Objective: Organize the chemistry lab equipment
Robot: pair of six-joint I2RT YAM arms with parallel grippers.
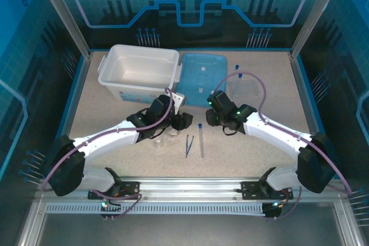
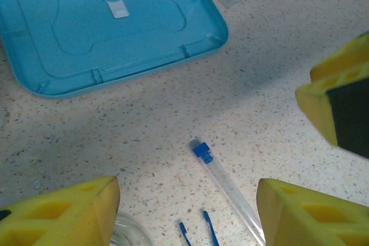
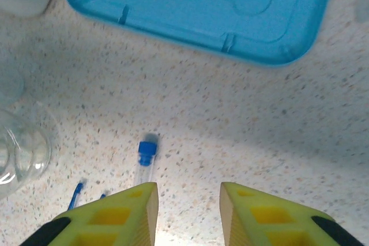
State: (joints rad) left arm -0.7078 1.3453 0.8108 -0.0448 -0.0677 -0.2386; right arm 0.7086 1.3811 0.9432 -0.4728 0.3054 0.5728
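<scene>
Your speckled beige table (image 1: 282,90) carries the white tub (image 1: 138,70) at the back left, with the flat light-blue lid (image 1: 202,73) just beside it on the right. Nearer you, toward the middle, lie clear glassware (image 3: 26,148), the dark-blue tweezers (image 1: 188,144) and a blue-capped tube (image 1: 201,141), side by side on the bare surface.

Both arms stretch forward and inward, wrists tipped down, hands close together. The left hand (image 2: 187,200) hangs with its fingers spread wide, empty. The right hand (image 3: 188,200) has its fingers narrowly apart, empty.
</scene>
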